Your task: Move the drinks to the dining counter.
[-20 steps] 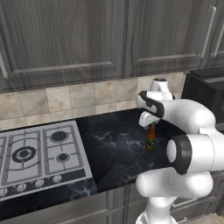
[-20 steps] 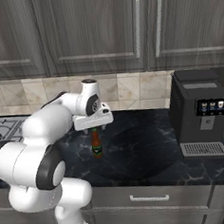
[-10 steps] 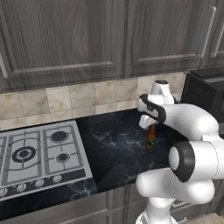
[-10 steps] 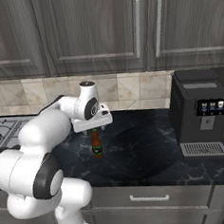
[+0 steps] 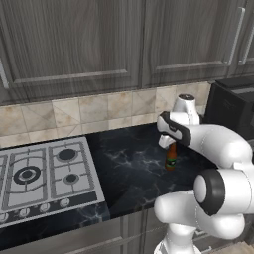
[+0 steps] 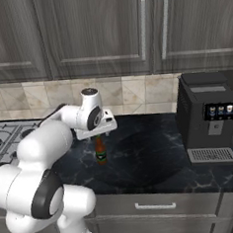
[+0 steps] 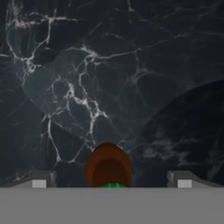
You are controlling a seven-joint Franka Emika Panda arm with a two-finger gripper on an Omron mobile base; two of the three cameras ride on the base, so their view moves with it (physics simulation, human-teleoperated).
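On the black, white-veined marble worktop point(image 5: 129, 163) along the wall stands one small brown glass bottle point(image 5: 171, 157) with an orange-brown neck and a dark label, upright, to the right of the steel gas hob point(image 5: 42, 176) with black burners. In the right base view the same bottle point(image 6: 100, 150) is seen between the hob at the left edge and the black coffee machine point(image 6: 207, 117) with a small lit panel, well apart from the machine. The white arm bends over the worktop, and its hand point(image 5: 167, 142) hangs directly above the bottle and points down at it; in the right base view the hand point(image 6: 101, 135) sits just over the bottle's top. In the hand view the bottle point(image 7: 108, 167) appears from above as a round brown shoulder with a bit of green cap at the bottom edge, and it lies between the two grey finger tips point(image 7: 41, 180), which stand far apart on either side and do not touch it. So the hand is released, spread wide, and grasps nothing. Behind the worktop runs a beige tiled backsplash point(image 5: 94, 111), and above it hang dark grey wood-grain wall cabinets point(image 6: 97, 31) with long metal handles.
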